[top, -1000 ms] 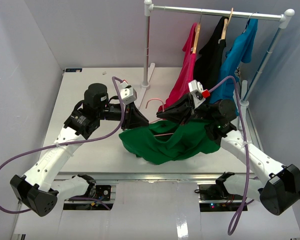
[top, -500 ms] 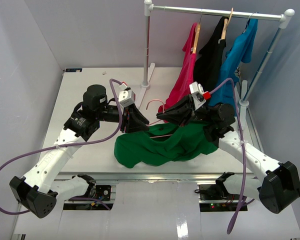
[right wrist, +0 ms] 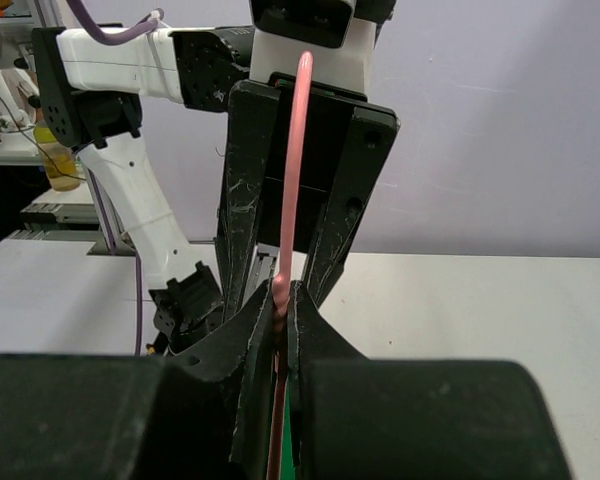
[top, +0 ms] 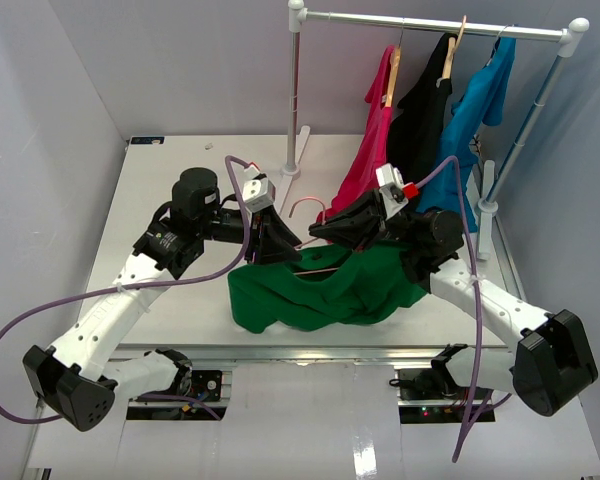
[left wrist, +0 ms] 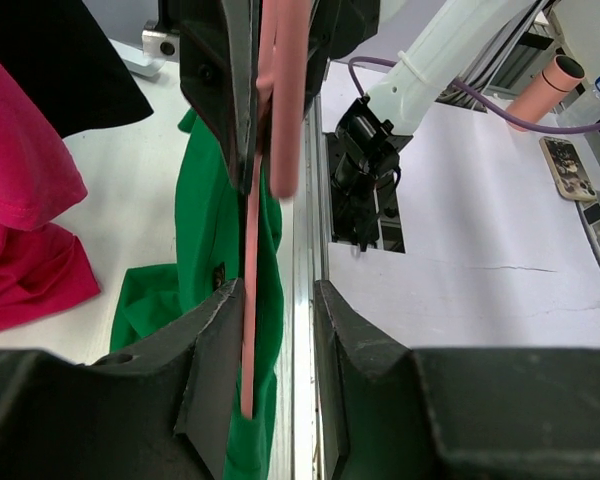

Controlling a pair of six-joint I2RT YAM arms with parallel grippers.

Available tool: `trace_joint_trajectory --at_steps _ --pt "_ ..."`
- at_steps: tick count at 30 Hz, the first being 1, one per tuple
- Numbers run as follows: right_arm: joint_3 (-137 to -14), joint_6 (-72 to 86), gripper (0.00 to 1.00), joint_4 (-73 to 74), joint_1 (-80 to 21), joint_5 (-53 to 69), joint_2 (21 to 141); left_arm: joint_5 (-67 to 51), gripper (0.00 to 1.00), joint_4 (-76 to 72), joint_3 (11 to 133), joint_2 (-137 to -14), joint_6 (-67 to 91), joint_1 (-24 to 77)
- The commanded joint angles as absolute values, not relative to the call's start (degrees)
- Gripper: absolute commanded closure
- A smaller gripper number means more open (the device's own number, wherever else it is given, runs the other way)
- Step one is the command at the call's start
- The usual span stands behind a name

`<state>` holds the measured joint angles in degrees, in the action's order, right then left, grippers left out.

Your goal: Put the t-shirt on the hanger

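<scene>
The green t-shirt [top: 330, 295] hangs bunched over the table's front middle, draped below both grippers. The pale pink hanger [top: 318, 270] is held above it, hook [top: 305, 205] towards the back. My right gripper [top: 325, 232] is shut on the hanger wire [right wrist: 295, 150], which runs up between its tips [right wrist: 283, 290]. My left gripper [top: 280, 245] faces it from the left. Its jaws [left wrist: 278, 290] stand apart, with the hanger wire [left wrist: 248, 300] and a fold of the green t-shirt [left wrist: 215, 230] between them, close to the left finger.
A clothes rack [top: 295, 90] stands at the back right with a magenta shirt [top: 375, 140], a black garment [top: 420, 110] and a turquoise shirt [top: 470, 110]. The magenta hem [left wrist: 20, 180] hangs close behind the grippers. The table's metal front edge [top: 310, 350] runs just below the t-shirt.
The t-shirt's lower left part has slid left and still hangs above the table. Both grippers stayed close together at the hanger, shifting only slightly.
</scene>
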<state>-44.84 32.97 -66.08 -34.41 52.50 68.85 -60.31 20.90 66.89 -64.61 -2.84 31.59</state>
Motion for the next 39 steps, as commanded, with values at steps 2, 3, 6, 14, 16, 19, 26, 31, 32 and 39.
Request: trace_joint_trajectory --at_steps 2,3,6,14,16,19,26,31,32,39 --pt "-44.6 35.6 0.92 -74.7 -35.7 49.7 70.9 -58.5 0.59 18.4 66.2 -65.9 -1.9 34.0" --pt "-44.7 35.6 0.92 -74.7 -35.8 49.6 71.1 -57.9 0.68 18.3 66.2 -65.9 -1.9 34.3" --pt "-44.6 35.5 0.92 -74.5 -35.9 49.6 71.4 -56.1 0.96 18.2 66.0 -65.2 -1.9 34.8" --pt "-44.8 30.6 0.84 -64.8 -36.0 48.5 69.4 -51.5 1.0 18.5 65.0 -61.8 -1.6 34.8" --pt "-45.0 28.7 0.74 -61.4 -35.9 48.3 68.6 -50.1 1.0 18.5 64.4 -60.6 -1.8 34.8" --pt "-45.1 25.2 0.65 -56.1 -35.9 47.1 66.8 -48.0 1.0 18.9 64.3 -59.4 -1.9 34.8" --pt "-46.4 15.4 0.45 -36.6 -35.9 35.6 60.6 -38.2 1.0 25.8 67.8 -58.2 -3.3 34.8" --pt "-45.9 11.7 0.43 -26.7 -35.9 19.2 53.9 -35.0 1.0 29.5 68.6 -55.6 -4.5 34.7" --pt "-45.7 11.2 0.43 -25.7 -35.9 17.4 53.1 -34.7 1.0 30.1 68.6 -55.0 -4.8 34.7" --pt "-46.7 10.5 0.47 -16.5 -35.9 10.4 50.5 -32.3 1.0 35.2 71.1 -53.1 -6.7 34.7"
